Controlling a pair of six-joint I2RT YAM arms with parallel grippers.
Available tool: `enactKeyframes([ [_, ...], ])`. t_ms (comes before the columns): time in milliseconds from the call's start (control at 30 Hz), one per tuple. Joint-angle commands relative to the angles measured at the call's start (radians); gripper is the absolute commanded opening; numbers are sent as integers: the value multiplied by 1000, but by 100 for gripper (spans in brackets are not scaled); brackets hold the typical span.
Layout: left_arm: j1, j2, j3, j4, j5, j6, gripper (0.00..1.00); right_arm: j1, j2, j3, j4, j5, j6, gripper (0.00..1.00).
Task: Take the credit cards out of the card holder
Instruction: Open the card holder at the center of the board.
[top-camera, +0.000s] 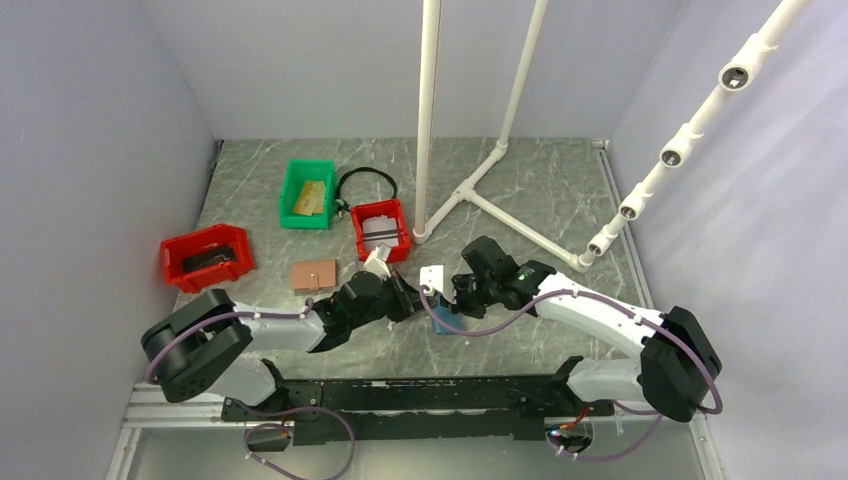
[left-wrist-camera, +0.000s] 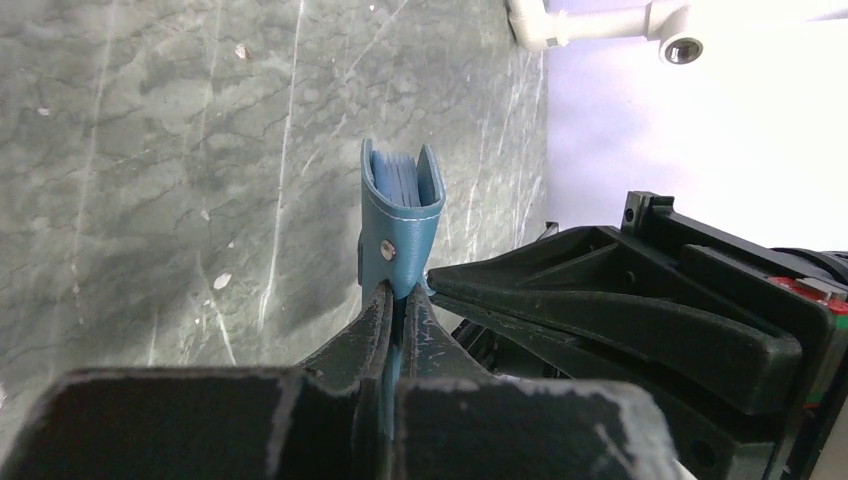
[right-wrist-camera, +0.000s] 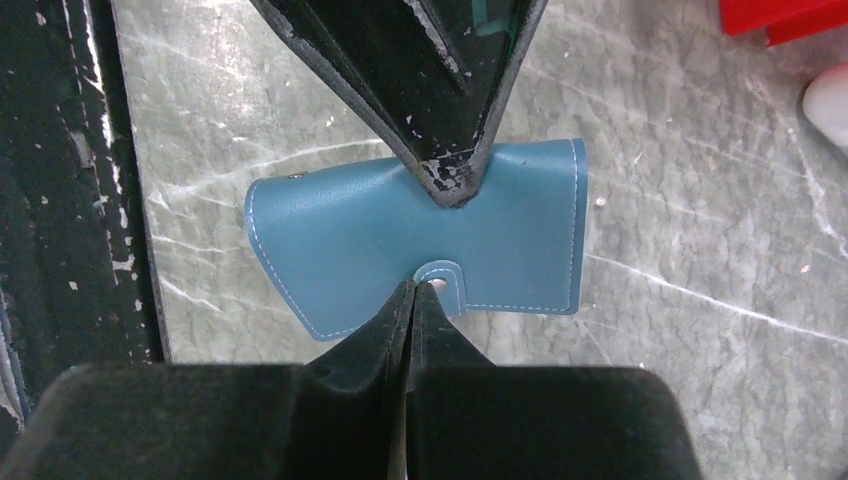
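The blue card holder (right-wrist-camera: 360, 235) is held folded above the table between both grippers. In the top view it is a small blue patch (top-camera: 445, 322) where the arms meet. My left gripper (left-wrist-camera: 400, 290) is shut on one edge of it; from there the holder (left-wrist-camera: 402, 205) stands edge-on, with only blue layers showing in its open end. My right gripper (right-wrist-camera: 415, 288) is shut at the snap tab (right-wrist-camera: 445, 277) on the opposite edge. No gold-tan credit card shows in the holder. The left fingertips (right-wrist-camera: 455, 180) pinch its far edge in the right wrist view.
A green bin (top-camera: 292, 192) holds flat tan pieces. Two red bins (top-camera: 207, 257) (top-camera: 381, 228), a brown wallet (top-camera: 313, 274) and a black cable loop (top-camera: 365, 180) lie at the back left. A white pipe frame (top-camera: 430, 120) stands behind the grippers.
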Motion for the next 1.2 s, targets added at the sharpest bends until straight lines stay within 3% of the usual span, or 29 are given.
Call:
enactKeyframes([
  [0, -8, -108, -18, 60, -30, -19, 0, 2, -3, 41, -25, 5, 3, 0],
  [267, -10, -182, -22, -56, -76, 44, 0, -47, -2, 69, -35, -68, 59, 0],
  [767, -11, -238, -58, -104, -147, 21, 0, -132, 1, 69, 9, 17, 153, 0],
  [1000, -42, -200, -17, -135, -195, 4, 0, -143, -13, 65, 33, -181, 244, 0],
  [1067, -66, -179, 15, -154, -234, 5, 0, -140, 2, 67, 46, -193, 282, 10],
  [1167, -89, -152, 47, -161, -275, 4, 0, -131, 28, 72, 56, -169, 319, 33],
])
